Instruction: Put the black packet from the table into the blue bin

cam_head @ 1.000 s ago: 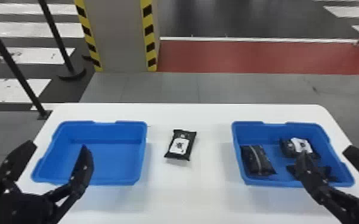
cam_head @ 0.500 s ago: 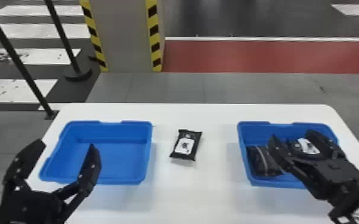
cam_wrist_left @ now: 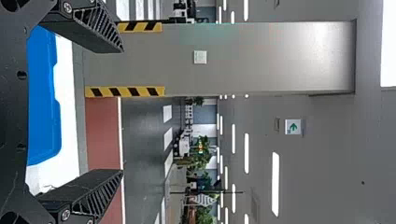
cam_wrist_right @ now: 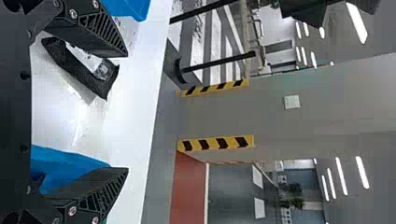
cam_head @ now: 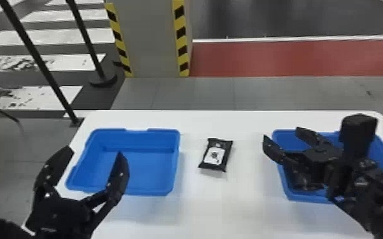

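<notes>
Head view: right tool has moved nearer the black packet.

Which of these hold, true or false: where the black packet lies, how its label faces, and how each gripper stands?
1. The black packet lies on the table between the left bin and the right bin. True.
2. The left gripper is holding the packet. False: its fingers are apart with nothing between them.
3. The packet's white label faces down. False: it faces up.
4. The right gripper's fingers are apart. True.
</notes>
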